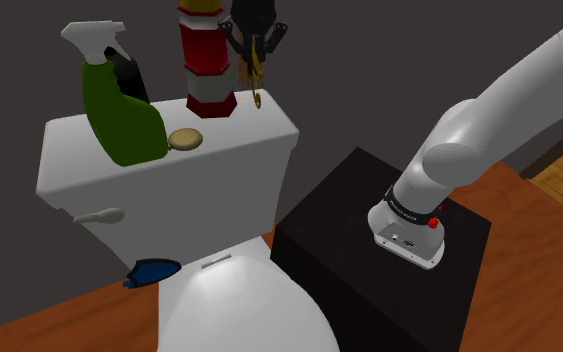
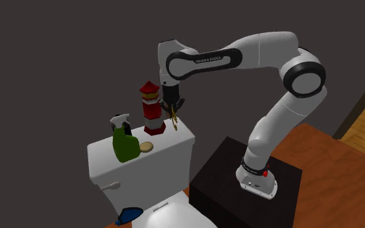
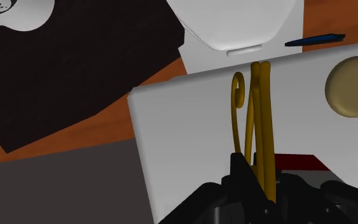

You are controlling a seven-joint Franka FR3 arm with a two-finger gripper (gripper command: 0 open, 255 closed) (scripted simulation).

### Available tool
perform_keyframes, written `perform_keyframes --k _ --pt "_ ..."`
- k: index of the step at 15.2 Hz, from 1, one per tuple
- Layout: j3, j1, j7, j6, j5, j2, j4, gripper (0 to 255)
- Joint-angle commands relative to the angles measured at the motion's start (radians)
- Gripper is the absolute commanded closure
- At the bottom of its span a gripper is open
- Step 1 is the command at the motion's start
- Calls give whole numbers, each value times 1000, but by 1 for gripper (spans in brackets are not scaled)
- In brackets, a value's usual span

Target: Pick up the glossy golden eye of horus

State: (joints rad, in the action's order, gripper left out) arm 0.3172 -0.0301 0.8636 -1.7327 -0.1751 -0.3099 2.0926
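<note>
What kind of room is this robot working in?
Most likely a bathroom: there is a white toilet with a tank behind it, a flush lever on the tank's front, and a green spray bottle standing on top.

Arm [image 2: 265, 48] arched; hand [image 1: 254, 48] points down, gripping golden eye [image 3: 261, 114].

White lettering on the dark band [image 2: 207, 59] of the arm [image 2: 265, 45], upper link, second exterior view: looks like FRANKA EMIKA, small. Tiny white print on the dark ring [image 1: 412, 210] by the arm's base, shoulder view: too small to read.
</note>
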Motion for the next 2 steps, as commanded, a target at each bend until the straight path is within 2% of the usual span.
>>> perform_keyframes --k 1,2 --pt "-2 1 0 14 2 1 -15 255" --pt "-2 1 0 14 2 1 -15 255"
